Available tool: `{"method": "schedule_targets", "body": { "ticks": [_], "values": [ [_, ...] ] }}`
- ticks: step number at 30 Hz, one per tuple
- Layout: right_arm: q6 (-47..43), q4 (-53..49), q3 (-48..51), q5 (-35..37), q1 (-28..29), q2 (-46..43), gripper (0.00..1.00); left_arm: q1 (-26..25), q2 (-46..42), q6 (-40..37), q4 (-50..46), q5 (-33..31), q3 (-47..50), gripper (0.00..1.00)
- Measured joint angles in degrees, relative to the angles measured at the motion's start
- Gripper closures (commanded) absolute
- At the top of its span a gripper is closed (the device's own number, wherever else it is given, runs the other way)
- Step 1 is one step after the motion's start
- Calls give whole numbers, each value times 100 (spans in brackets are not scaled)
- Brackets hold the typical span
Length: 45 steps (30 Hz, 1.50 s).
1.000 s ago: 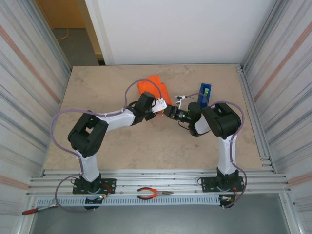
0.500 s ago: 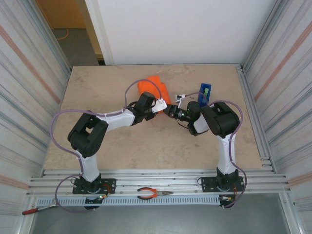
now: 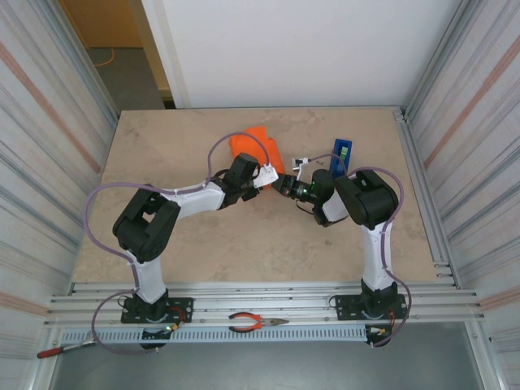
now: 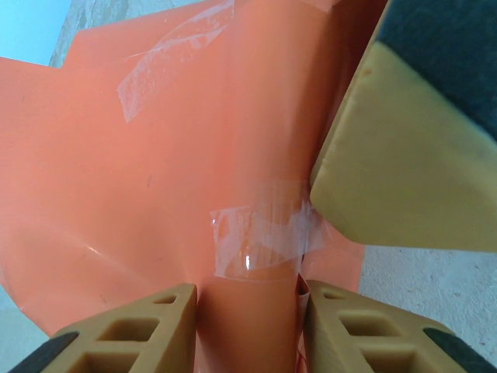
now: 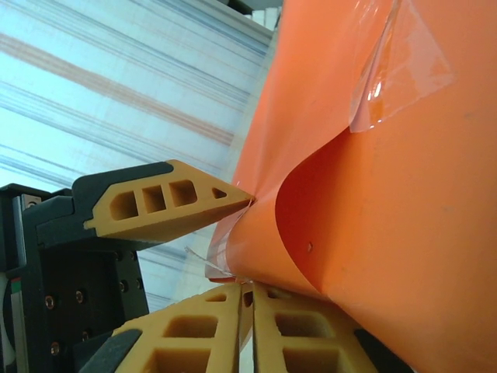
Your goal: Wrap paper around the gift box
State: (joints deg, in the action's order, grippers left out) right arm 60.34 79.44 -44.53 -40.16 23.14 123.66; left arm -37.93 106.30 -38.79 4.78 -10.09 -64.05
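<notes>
Top external view, item one: gift box (image 3: 258, 149), fully covered and reading as a compact orange block, at the far middle of the surface (image 3: 162, 154), near a blue tape dispenser (image 3: 342, 158)

Paper (image 4: 140, 171): plain bright orange, smooth with soft creases, and one flap curls open in the right wrist view; clear tape (image 4: 260, 245) lies across a seam, with a second strip (image 4: 167, 62) near the upper edge

Left claw (image 4: 248, 299): fingers partly spread, clamped on a paper-covered ridge that fills the gap between them

Right claw (image 5: 248, 291): fingers pressed all but together, tips against the paper's lower fold beside the tape

Surface: beige, stone-look

Room: striped side walls (image 3: 49, 122), white back panel (image 3: 309, 49); orange-handled pliers (image 3: 256, 323) lie on the slotted rail (image 3: 325, 335) by the arm bases
</notes>
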Motion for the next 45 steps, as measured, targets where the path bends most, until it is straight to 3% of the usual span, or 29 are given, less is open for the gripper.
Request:
{"method": "schedule_targets", "body": {
  "ticks": [45],
  "values": [
    [114,70,2,-63,-35,-4,71,-2,0,-2,4,17,-2,67]
  ]
}}
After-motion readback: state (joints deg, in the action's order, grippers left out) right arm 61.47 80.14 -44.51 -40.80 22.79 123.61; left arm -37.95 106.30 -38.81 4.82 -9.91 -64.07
